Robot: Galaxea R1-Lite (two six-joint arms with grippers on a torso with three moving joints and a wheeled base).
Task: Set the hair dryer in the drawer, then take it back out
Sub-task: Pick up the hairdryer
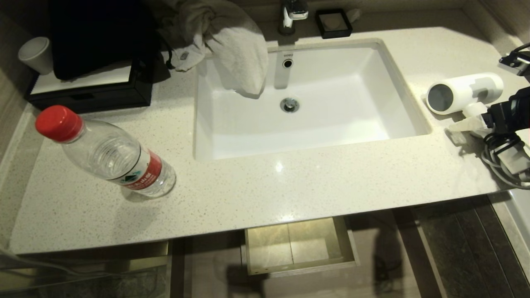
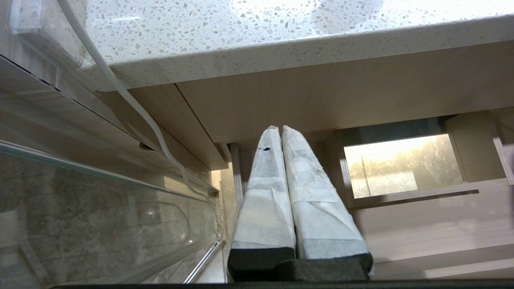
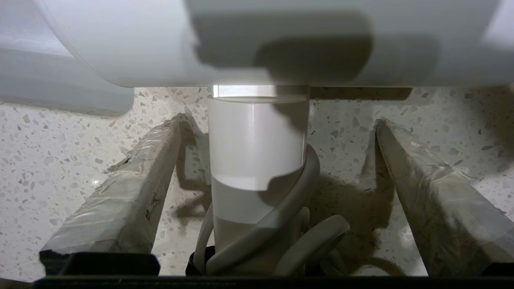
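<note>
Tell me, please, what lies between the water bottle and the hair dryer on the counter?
In the head view, the white sink basin lies between the water bottle and the hair dryer, with a towel draped over its back edge.

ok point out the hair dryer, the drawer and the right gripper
hair dryer (image 1: 466,92), head view, on its barrel
drawer (image 1: 299,269), head view, on its front edge
right gripper (image 3: 277,144), right wrist view, between its open fingertips, astride the handle
</note>
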